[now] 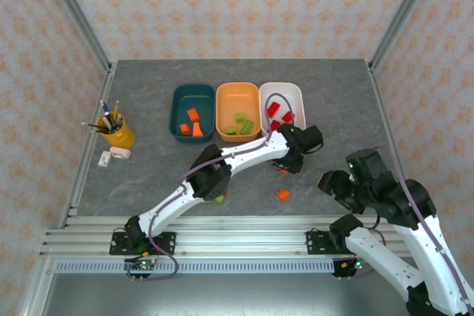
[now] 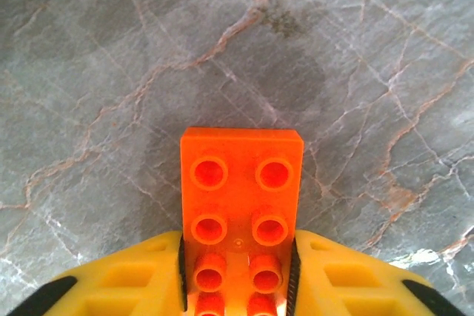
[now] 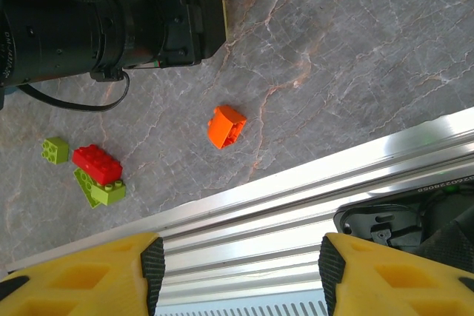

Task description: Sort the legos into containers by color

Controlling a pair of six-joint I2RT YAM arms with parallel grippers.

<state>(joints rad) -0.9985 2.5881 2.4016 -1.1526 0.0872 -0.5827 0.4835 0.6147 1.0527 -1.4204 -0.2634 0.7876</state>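
left hand (image 2: 237,260) is closed on a glossy orange brick (image 2: 241,190). its yellow fingers (image 2: 133,279) press against both long sides, and the round studs sit in two rows, with the grey, marble-veined worktop (image 2: 111,72) behind. right hand (image 3: 241,264) gapes with nothing between its fingers, over a ridged aluminium rail (image 3: 296,197). past the rail lie a loose orange brick (image 3: 227,126), a red brick (image 3: 96,163) and lime bricks (image 3: 109,192). three smooth rounded tubs stand side by side: teal tub (image 1: 176,109), orange tub (image 1: 221,105), white tub (image 1: 298,98).
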